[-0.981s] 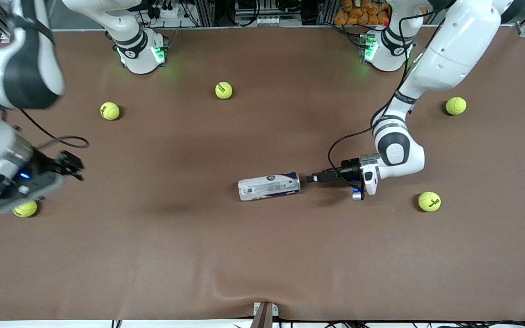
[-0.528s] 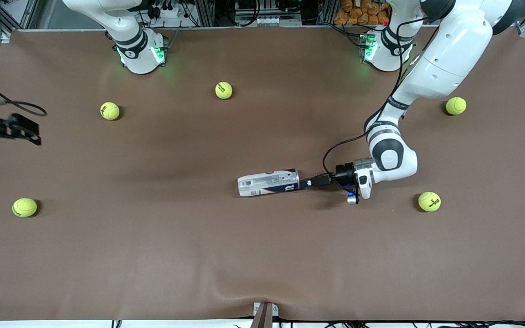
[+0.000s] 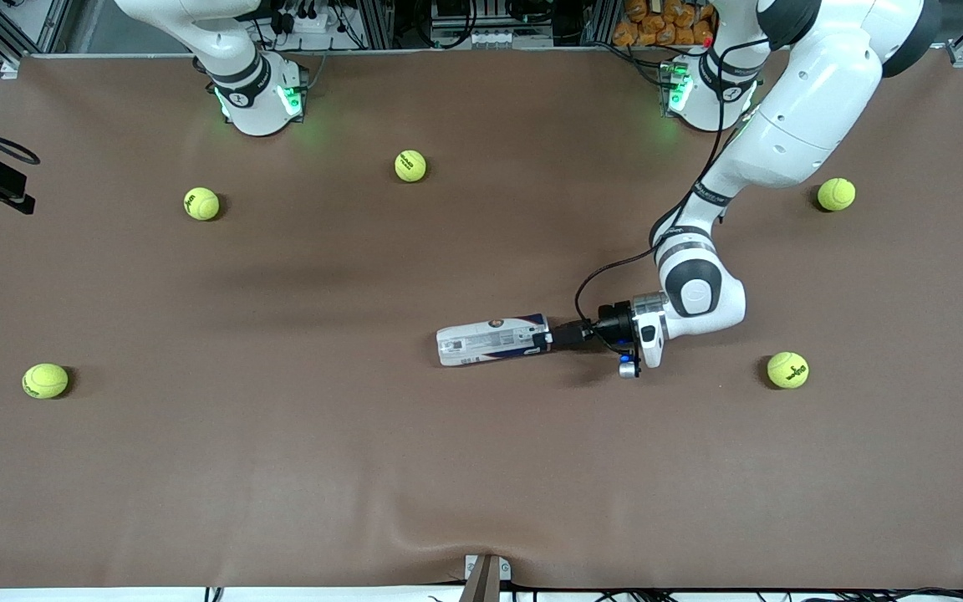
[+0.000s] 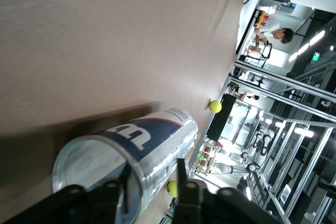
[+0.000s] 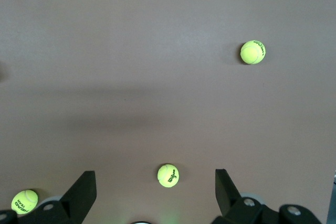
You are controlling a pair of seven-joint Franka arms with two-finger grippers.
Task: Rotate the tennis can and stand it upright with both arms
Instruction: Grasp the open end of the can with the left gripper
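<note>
The left pincer (image 3: 550,336) has slid in to the open mouth of the tennis can (image 3: 492,339), fingers spread around its rim. The can lies flat mid-bench. The right pincer (image 5: 155,192), open, has pulled away high over the bench's edge.

Robot lab: aluminium framing (image 3: 30,29), cabling.

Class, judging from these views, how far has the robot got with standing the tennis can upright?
Done: the left end effector has reached the tennis can, one finger inside its open end. In hand: gripping the rim. Left: the can lies on its side on the table; the right end effector waits open above the table.
</note>
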